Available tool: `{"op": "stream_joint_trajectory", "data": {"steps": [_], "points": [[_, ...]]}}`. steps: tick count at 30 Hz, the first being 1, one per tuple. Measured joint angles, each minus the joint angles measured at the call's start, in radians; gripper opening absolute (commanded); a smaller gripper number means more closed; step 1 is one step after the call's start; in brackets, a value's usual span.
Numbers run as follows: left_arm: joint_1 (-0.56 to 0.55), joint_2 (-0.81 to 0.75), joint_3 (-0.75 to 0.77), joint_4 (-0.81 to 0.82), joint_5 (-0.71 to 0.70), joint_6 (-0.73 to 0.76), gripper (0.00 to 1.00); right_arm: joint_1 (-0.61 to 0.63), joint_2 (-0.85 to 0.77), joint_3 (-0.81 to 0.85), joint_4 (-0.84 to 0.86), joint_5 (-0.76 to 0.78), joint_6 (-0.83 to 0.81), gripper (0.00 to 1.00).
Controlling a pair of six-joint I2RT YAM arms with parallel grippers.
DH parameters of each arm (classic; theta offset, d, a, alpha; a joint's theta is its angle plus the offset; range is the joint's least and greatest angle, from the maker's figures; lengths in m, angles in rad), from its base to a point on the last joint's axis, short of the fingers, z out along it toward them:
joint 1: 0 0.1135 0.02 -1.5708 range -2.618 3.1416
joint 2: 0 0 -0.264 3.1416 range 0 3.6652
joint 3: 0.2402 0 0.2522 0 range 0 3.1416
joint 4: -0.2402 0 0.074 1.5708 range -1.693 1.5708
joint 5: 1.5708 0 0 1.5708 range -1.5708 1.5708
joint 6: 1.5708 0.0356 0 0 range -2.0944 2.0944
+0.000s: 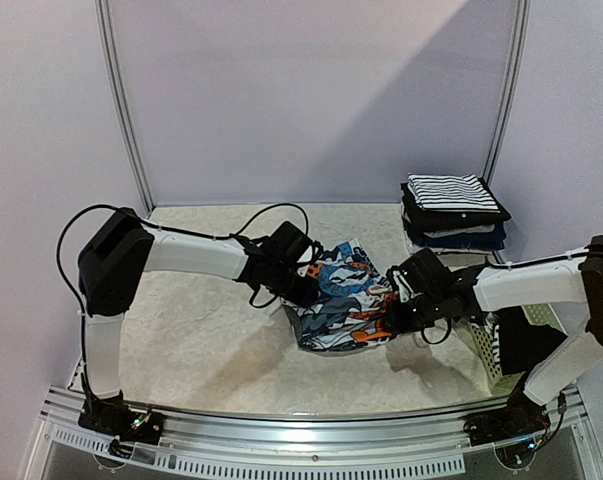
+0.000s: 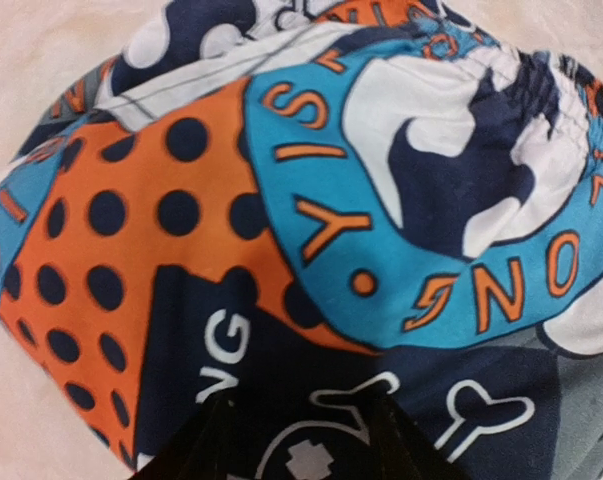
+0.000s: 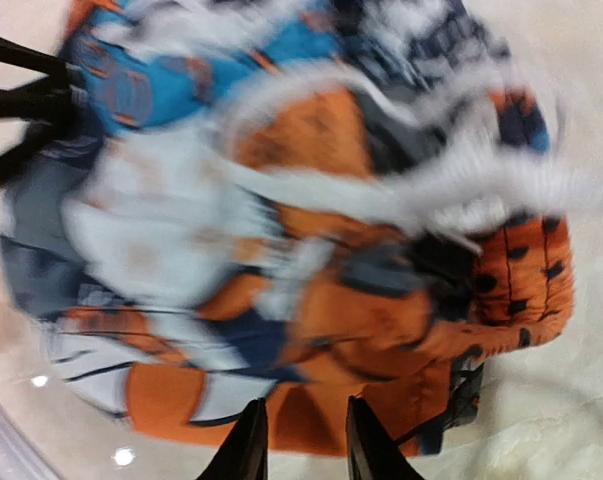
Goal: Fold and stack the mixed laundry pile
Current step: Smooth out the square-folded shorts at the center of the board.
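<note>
1. Orange, blue, white and black graphic-print cloth garment (image 1: 341, 295) lies on the table (image 1: 201, 340), both grippers at it, likely to spread it for folding.
2. Right gripper (image 1: 396, 300): fingers opening at the orange hem.
3. Left gripper (image 1: 303, 285): fingers straddle the cloth; not clamped.

Both arms reach inward toward frame centre. The right pincer (image 1: 394, 300) is opening at the printed garment (image 1: 343, 300); the left pincer is opening too.
</note>
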Motion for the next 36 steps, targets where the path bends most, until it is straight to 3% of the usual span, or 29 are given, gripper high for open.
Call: {"op": "stream_joint_trajectory", "data": {"steps": [4, 9, 16, 23, 36], "points": [[-0.028, -0.050, 0.003, -0.045, -0.059, 0.029, 0.56, 0.000, -0.095, 0.087, -0.060, -0.027, -0.029, 0.37], [-0.086, -0.137, 0.038, -0.084, -0.095, 0.059, 0.54, -0.022, -0.180, 0.222, -0.084, 0.004, -0.082, 0.57], [-0.145, -0.169, 0.068, -0.072, -0.037, 0.074, 0.46, -0.173, -0.003, 0.390, -0.084, -0.070, -0.153, 0.60], [-0.165, -0.113, 0.071, -0.055, 0.047, 0.077, 0.46, -0.302, 0.295, 0.593, -0.147, -0.261, -0.245, 0.53], [-0.170, -0.048, -0.004, 0.036, 0.122, 0.059, 0.38, -0.304, 0.513, 0.649, -0.173, -0.526, -0.283, 0.34]]}}
